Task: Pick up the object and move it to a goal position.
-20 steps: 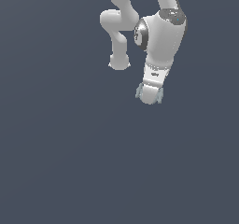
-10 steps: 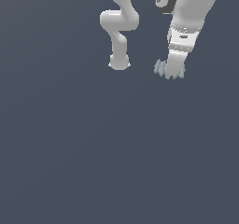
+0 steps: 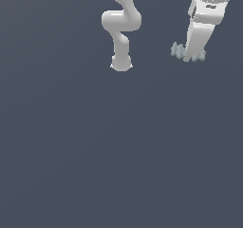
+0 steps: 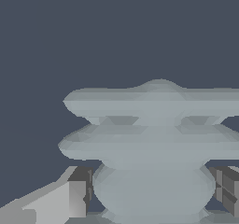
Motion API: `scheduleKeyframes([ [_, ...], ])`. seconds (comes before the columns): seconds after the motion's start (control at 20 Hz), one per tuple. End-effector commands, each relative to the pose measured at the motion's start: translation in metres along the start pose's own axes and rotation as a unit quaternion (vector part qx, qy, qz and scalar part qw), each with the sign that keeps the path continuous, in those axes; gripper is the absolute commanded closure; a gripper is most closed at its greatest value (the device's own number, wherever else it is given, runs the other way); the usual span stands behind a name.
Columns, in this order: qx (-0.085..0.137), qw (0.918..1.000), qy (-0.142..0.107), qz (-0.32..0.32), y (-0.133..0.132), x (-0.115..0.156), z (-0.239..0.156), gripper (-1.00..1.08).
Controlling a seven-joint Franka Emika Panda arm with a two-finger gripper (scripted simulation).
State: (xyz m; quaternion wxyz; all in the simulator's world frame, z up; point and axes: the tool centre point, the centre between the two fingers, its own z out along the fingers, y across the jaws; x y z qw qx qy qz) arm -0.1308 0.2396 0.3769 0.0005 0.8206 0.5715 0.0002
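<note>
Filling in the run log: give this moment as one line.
phase: carrying | gripper: shut on ribbed piece | object: held between fingers | goal: not visible

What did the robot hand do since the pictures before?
The gripper swung toward the exterior view's right and turned more upright, carrying the ribbed piece along. In the wrist view the ribbed piece sits between the fingers. The arm's base stayed where it was.

arm: white jointed Panda arm (image 3: 121, 25), base at 12 o'clock in the exterior view, links bending down in an S | wrist: white, at 1–2 o'clock, pointing down | hand (image 3: 189, 56): closed on the pale grey-blue ribbed piece (image 3: 179, 51) | fingers (image 4: 77, 197): flanking that piece in the wrist view
</note>
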Motion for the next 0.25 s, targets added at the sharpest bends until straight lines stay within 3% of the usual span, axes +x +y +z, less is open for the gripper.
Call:
scheduleKeyframes([
  [0.0,0.001,1.0000,0.000,0.001,-0.0041,0.0036,-0.0077,1.08],
  [0.2,0.001,1.0000,0.000,0.001,-0.0061,0.0059,-0.0119,1.08],
])
